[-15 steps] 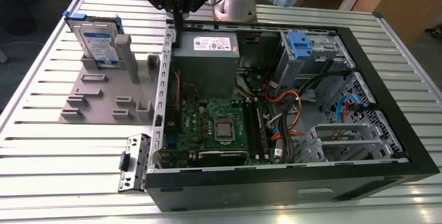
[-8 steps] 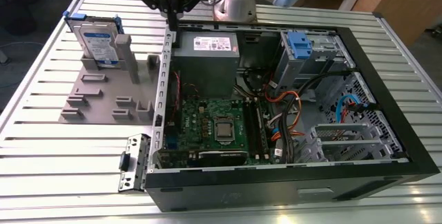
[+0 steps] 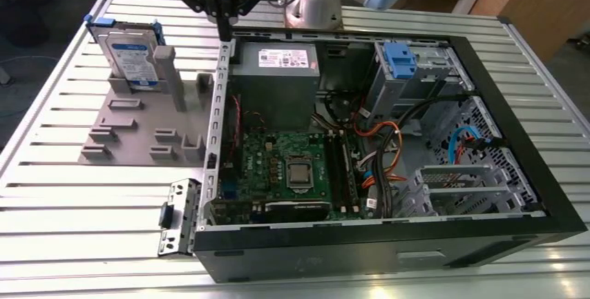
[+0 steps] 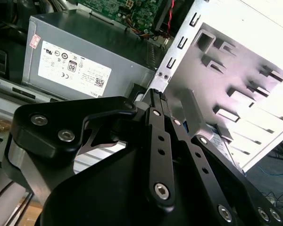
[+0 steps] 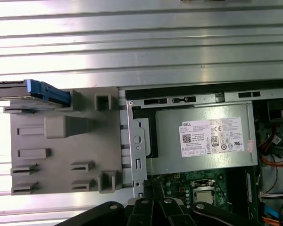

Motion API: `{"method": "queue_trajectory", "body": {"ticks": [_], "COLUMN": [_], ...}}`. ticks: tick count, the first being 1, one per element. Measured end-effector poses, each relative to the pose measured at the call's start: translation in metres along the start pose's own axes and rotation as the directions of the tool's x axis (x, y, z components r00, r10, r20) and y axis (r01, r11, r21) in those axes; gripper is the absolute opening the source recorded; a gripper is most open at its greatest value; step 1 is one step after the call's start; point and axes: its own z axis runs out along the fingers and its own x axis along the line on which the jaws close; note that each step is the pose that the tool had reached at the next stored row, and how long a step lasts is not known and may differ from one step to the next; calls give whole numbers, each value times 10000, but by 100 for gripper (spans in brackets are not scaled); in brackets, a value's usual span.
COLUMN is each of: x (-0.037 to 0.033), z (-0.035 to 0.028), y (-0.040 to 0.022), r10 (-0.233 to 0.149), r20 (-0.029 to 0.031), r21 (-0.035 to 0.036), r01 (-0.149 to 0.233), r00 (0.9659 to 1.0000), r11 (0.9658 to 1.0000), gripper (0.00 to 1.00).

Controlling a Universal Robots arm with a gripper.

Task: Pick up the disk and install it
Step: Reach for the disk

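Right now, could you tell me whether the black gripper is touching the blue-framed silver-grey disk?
Apart. The exterior view shows the gripper by the edge of the black computer case, with grey plastic fixture between it and the disk.

The exterior view looks steeply down over the whole counter (image 3: 55, 202) and the open computer case (image 3: 369, 247). The first wrist view faces straight down from well above. The second wrist view peers close past the end effector (image 4: 154, 96). All three share the power supply (image 5: 203, 120).

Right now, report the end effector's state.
End effector: closed, holding nothing. The disk stands upright in the grey fixture, apart from it.
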Motion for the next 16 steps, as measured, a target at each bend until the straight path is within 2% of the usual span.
{"method": "queue_trajectory", "body": {"ticks": [16], "x": [171], "z": [0], "y": [-13], "r10": [0], "r20": [1], "r21": [0], "r01": [0], "r00": [10000], "r11": [10000], "gripper": [10]}}
